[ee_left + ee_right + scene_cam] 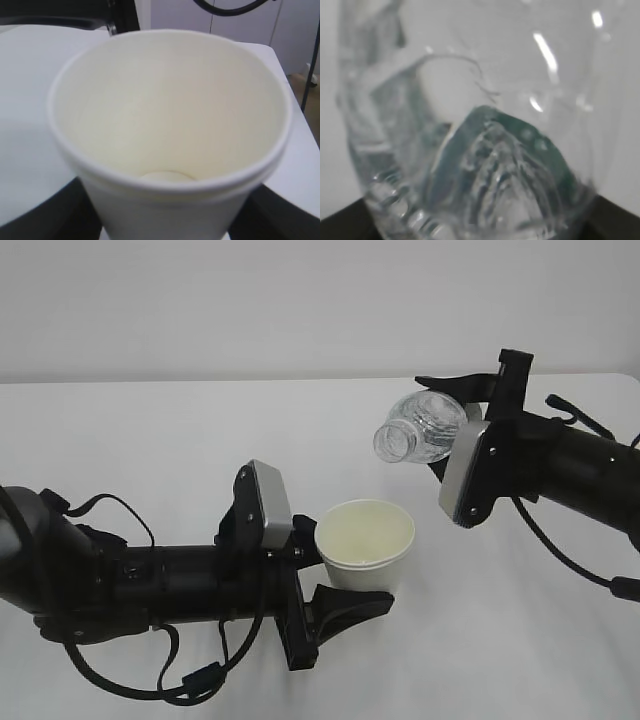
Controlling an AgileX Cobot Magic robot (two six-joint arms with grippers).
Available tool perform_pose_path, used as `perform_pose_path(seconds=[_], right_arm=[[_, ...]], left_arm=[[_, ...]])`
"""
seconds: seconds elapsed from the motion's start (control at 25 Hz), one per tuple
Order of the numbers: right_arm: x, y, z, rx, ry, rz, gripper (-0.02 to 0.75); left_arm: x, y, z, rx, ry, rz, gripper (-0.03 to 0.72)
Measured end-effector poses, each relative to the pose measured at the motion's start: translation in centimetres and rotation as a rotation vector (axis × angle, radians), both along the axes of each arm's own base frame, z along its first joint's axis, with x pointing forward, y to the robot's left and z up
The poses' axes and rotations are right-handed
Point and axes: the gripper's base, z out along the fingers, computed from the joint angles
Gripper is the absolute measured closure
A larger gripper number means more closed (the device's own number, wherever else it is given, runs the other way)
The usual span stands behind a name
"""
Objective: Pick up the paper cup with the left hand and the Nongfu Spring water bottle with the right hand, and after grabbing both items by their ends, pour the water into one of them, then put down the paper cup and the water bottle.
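My left gripper [343, 575] is shut on the paper cup [365, 543], which stands upright above the table with its black fingers [352, 604] on its lower wall. In the left wrist view the cup [170, 115] fills the frame, its pale bottom just visible, with dark fingers [42, 215] at both lower corners. My right gripper [447, 430] is shut on the base end of the Nongfu Spring water bottle [425, 426]. The bottle is tipped, its open mouth [393, 441] pointing left and down, above and right of the cup's rim. The clear bottle [470, 150] fills the right wrist view. No stream of water shows.
A white table [150, 440] spreads under both arms, with a pale wall behind it. The left arm [130, 580] lies low across the front left. A black cable [570, 565] hangs from the right arm.
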Motion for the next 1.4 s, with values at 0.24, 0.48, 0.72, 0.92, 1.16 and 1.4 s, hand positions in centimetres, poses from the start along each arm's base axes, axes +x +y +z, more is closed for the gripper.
perform_pose_path(seconds=[0.24, 0.48, 0.72, 0.92, 1.16, 1.4], right_arm=[[-0.04, 0.05, -0.02, -0.040, -0.029, 0.013, 0.247], [-0.07, 0.09, -0.01, -0.092, -0.071, 0.025, 0.247], [-0.08, 0.09, -0.01, -0.100, -0.078, 0.027, 0.247], [-0.10, 0.15, 0.14, -0.105, -0.103, 0.034, 0.247], [-0.10, 0.16, 0.17, -0.111, -0.114, 0.036, 0.247], [-0.11, 0.16, 0.18, -0.120, -0.122, 0.037, 0.247]], left_arm=[[0.06, 0.01, 0.01, -0.002, 0.001, 0.007, 0.208], [0.06, 0.01, 0.01, -0.002, 0.001, 0.007, 0.208], [-0.04, -0.01, -0.01, 0.001, -0.001, -0.004, 0.208], [-0.07, -0.01, -0.02, 0.002, -0.001, -0.008, 0.208], [-0.14, -0.02, -0.03, 0.005, -0.003, -0.017, 0.208], [-0.17, -0.03, -0.04, 0.005, -0.004, -0.021, 0.208]])
